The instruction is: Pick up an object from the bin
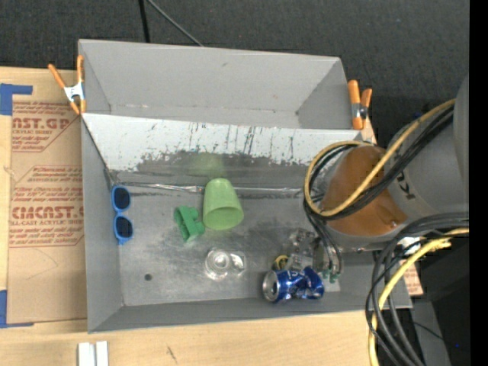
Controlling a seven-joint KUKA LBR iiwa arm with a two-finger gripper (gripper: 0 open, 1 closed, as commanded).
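My gripper (315,255) is down at the bin's front right corner, below the orange wrist cover. A crushed blue can (293,284) lies on the floor right under and in front of it, touching or nearly touching it. A small clear plastic cup (223,264) sits on the floor to the can's left.
A light green cup (222,203) lies on its side mid-bin with a small green clip-like piece (187,223) beside it. Blue sunglasses (121,213) rest against the left wall. The arm and its cables crowd the bin's right side.
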